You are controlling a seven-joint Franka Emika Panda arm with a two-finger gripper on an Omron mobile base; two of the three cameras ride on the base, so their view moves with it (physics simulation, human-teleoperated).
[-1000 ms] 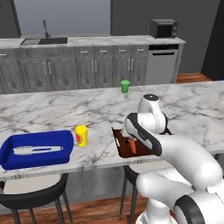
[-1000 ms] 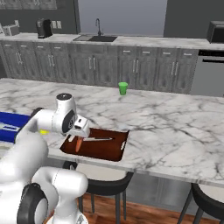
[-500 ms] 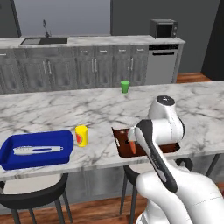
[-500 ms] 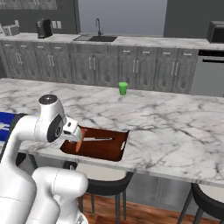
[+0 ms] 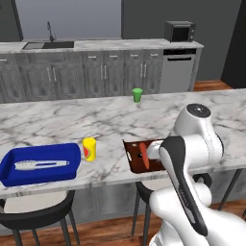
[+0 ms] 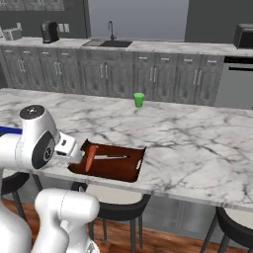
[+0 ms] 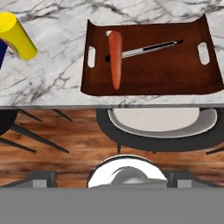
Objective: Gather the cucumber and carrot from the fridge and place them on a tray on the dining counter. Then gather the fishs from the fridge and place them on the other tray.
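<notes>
One brown tray (image 7: 148, 81) at the surface's (image 5: 57, 122) near edge: one carrot (image 7: 114, 52), one knife (image 7: 146, 49). Pincer released.

a green cup (image 5: 137, 94) stands upright at the far side of the marble top. a yellow cup (image 5: 89, 148) stands nearer, left of it. farther back, a sink (image 5: 48, 45) at left and a black microwave (image 5: 179, 31) at right.

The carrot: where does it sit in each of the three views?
Left base view: carrot, lower centre, beside the arm.
Right base view, lower left.
Hand view, upper centre.
Shared landmark: the brown tray it lies on.
</notes>
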